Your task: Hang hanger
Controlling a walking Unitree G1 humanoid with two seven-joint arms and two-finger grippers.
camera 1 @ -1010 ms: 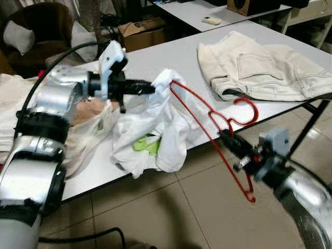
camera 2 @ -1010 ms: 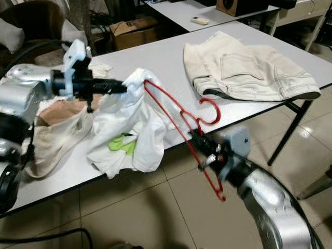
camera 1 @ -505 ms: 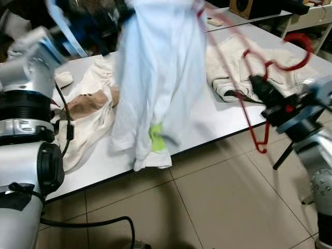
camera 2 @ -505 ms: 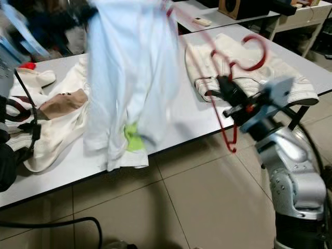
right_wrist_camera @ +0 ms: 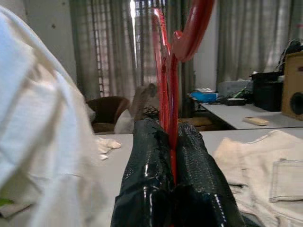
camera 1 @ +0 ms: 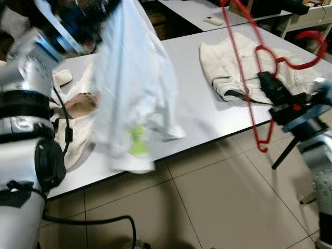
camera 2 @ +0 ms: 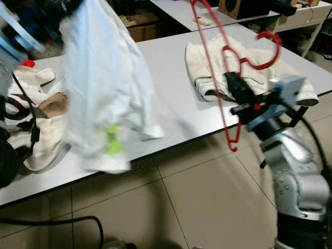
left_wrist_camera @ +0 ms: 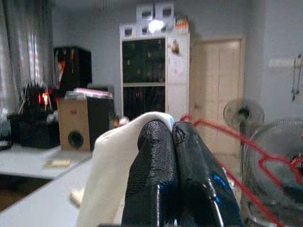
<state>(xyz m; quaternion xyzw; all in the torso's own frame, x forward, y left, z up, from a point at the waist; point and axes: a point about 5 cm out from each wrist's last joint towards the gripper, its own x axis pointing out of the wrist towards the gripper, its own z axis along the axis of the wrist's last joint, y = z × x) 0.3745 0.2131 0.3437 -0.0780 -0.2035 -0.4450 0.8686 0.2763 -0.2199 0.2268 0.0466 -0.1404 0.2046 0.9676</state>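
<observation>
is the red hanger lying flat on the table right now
No: the red hanger is held up in the air, clamped in the right end effector, above the table edge.

Thin red hanger (camera 1: 249,67), made of moulded plastic with a curly hook (camera 1: 306,49) at one end. Held up in the air above the grey table (camera 1: 187,67), standing tall and tilted. Long top end clear of the white shirt (camera 1: 129,88). Shirt hanging down loose and blurry, bottom edge near the table's front edge.
</observation>
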